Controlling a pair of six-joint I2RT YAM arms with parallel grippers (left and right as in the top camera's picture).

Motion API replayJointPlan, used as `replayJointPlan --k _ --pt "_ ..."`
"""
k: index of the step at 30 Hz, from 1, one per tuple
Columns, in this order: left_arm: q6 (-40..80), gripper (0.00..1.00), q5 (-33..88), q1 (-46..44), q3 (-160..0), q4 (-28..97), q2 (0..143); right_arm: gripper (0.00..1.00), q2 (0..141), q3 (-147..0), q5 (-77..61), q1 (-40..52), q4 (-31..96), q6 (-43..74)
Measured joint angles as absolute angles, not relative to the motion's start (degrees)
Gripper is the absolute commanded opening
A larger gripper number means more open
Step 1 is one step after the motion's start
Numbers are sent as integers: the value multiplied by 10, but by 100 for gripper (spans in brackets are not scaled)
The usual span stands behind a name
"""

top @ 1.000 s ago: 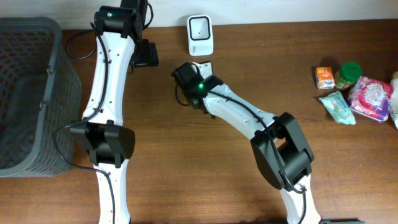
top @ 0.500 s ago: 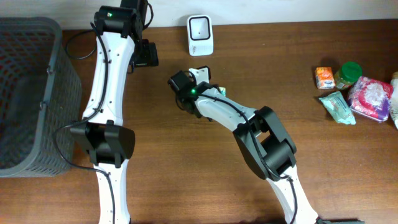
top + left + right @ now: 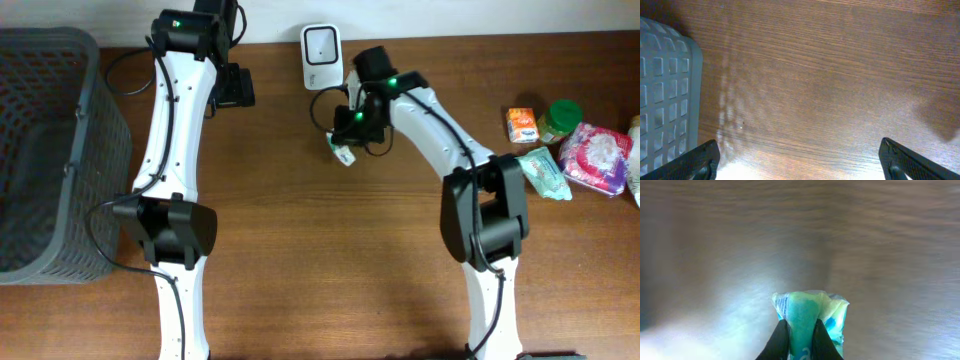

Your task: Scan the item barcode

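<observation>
Both arms have the same build. The left arm (image 3: 168,120) and the right arm (image 3: 435,120) have long white links, joined by rounded black housings. A thin black cable (image 3: 160,90) runs along the white shell. A small green light (image 3: 178,20) glows on a black joint of the left arm; the right arm has two. The fingers (image 3: 696,161) of the left gripper (image 3: 799,161) are black with a fine grained surface; those of the right gripper (image 3: 800,332) are black and narrow.
</observation>
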State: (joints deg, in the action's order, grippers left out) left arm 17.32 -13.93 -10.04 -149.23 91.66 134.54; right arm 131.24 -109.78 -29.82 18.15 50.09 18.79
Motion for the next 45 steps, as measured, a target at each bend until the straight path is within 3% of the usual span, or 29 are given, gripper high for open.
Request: replayJointPlan --k 4,9,11,13,15,20,23,27,29,31,39,42,45 --pt "173 99 -139 -100 -1492 916 1345 4 1312 -1045 -511 178 416 183" --pt "173 99 -139 -100 -1492 916 1345 7 1314 -896 -547 170 288 264" --pt "173 99 -139 -100 -1492 917 1345 24 1310 -882 -543 154 295 275" --pt "173 99 -139 -100 -1492 917 1345 49 1308 -882 -520 134 310 268" --pt "173 99 -139 -100 -1492 917 1345 55 1308 -888 -505 108 342 247" --pt "173 99 -139 -100 -1492 916 1345 90 1296 -1005 -406 72 526 146" --pt "173 99 -139 -100 -1492 917 1345 99 1285 -1028 -385 88 592 33" --pt "173 99 -139 -100 -1492 917 1345 95 1285 -1020 -314 143 586 -50" --pt "173 99 -139 -100 -1492 917 1345 68 1285 -1020 -295 158 587 -55" --pt "173 99 -139 -100 -1492 917 1345 54 1285 -1019 -278 174 582 -72" --pt "173 99 -139 -100 -1492 916 1345 56 1285 -1003 -244 195 539 -93" --pt "173 99 -139 -100 -1492 916 1345 17 1283 -959 -244 195 511 -94" --pt "173 99 -139 -100 -1492 917 1345 15 1280 -947 -265 193 502 -76"
